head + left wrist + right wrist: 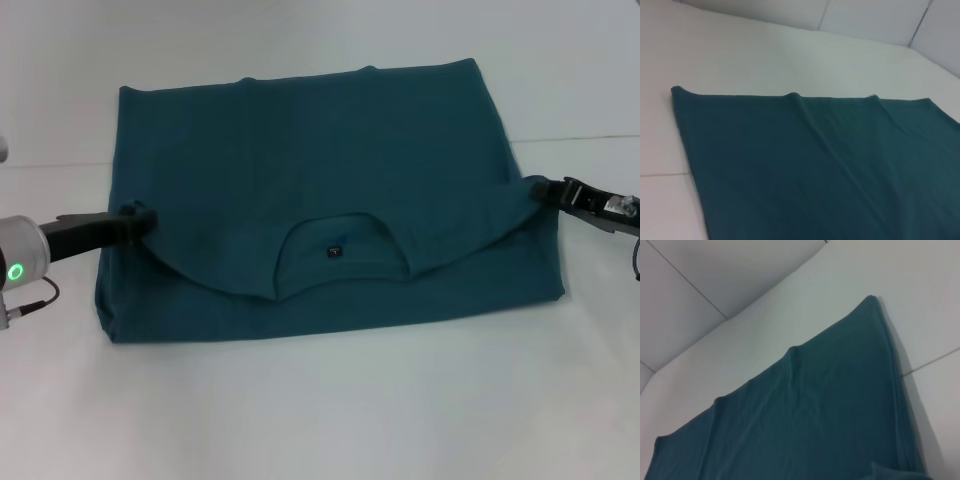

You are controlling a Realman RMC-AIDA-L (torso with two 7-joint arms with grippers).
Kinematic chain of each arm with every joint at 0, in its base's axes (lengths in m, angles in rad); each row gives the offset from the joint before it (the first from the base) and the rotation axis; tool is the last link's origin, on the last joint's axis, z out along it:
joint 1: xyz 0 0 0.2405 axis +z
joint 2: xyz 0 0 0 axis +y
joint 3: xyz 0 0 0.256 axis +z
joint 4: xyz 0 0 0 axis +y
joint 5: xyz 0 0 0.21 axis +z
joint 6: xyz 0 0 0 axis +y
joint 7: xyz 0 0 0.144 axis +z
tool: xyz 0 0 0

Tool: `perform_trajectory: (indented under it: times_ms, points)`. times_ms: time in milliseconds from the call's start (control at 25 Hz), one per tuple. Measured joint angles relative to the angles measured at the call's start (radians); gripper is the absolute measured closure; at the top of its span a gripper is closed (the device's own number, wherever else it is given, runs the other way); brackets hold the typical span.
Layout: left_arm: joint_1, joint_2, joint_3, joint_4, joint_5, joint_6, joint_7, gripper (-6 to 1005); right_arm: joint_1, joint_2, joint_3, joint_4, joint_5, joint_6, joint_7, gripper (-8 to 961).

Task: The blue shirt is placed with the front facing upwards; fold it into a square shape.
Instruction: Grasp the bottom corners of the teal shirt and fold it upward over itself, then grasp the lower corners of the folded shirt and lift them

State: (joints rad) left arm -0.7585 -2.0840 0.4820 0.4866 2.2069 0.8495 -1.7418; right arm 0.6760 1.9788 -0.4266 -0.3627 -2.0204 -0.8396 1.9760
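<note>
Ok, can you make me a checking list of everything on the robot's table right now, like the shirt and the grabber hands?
Surface: white table, with a thin seam line running across it.
Job's things: blue shirt lies folded over, the neck with its small dark label facing the robot; the chest print is not seen.
Clutter: nothing seen.
Grippers: left gripper at the shirt's left edge, right gripper at its right edge, each at a corner of the top layer. Whether the jaws are shut cannot be told.
Cables: a thin dark cable under the left arm; another by the right arm.
Surroundings: white panelled wall behind the table.
</note>
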Motion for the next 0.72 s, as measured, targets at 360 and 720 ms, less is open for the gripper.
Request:
perform_trajectory:
  times_ms: [360, 720]
  points:
    - [0.049, -0.012, 0.034, 0.123, 0.006, 0.033, -0.081, 531, -0.042, -0.032, -0.014, -0.045, -0.002, -0.07, 0.035, 678]
    - [0.256, -0.027, 0.31, 0.461, 0.065, 0.231, -0.436, 242, -0.116, -0.038, -0.012, -0.173, 0.001, -0.213, 0.057, 298]
